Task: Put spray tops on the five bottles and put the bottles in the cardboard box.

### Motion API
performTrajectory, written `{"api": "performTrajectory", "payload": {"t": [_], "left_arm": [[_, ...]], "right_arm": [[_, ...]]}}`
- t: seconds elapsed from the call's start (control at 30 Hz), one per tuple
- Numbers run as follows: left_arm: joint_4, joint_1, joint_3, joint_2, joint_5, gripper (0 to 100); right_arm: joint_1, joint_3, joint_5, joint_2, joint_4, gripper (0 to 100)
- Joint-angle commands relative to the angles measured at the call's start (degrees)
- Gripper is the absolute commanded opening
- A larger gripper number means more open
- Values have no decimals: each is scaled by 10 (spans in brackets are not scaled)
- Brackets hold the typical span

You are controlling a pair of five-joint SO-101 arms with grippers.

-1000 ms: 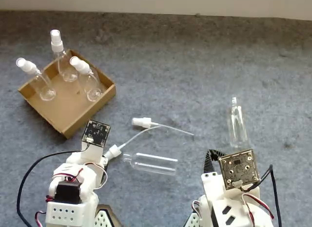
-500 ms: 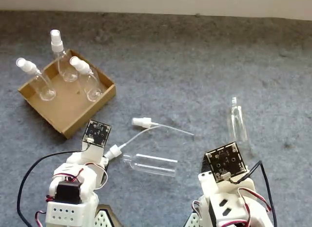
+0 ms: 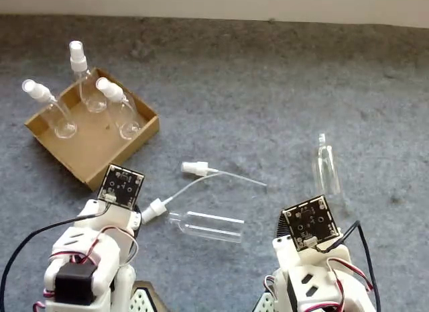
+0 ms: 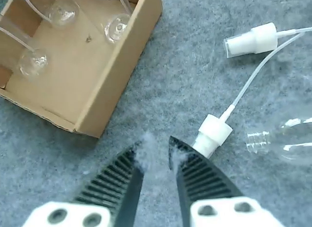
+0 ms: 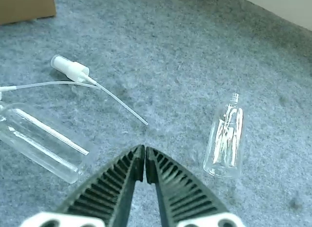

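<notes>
Left gripper (image 4: 155,149) slightly apart, nearer arm | spray top (image 4: 213,134) just outside its jaws, tube stretching away ahead | right gripper (image 5: 145,158) closed, empty

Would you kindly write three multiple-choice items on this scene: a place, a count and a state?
1. Where do the three capped bottles stand? A. on a shelf B. in the cardboard box C. on a plate
2. How many loose spray tops lie on the carpet? A. two B. none C. five
3. What state is the right gripper in? A. shut on a bottle B. wide open C. shut, empty
Answers: 1 B, they stand inside its walls; 2 A, two white tops lie loose there; 3 C, its tips meet with nothing between.
</notes>
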Motion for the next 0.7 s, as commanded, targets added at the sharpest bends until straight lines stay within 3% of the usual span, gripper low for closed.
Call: {"api": "performTrajectory", "payload": {"t": [0.0, 0.13, 0.27, 0.53, 0.67], "left_arm": [[18, -7, -66, 2, -7, 24], [17, -7, -95, 31, -5, 24], [17, -7, -149, 159, 11, 24], [19, 0, -305, 473, 187, 25], [25, 65, -350, 598, 242, 27]], "right_arm": [[7, -2, 5, -7, -7, 5], [7, -2, 5, -7, -7, 5], [7, -2, 5, -7, -7, 5], [7, 0, 5, -7, -7, 5], [7, 0, 5, -7, -7, 5]]}}
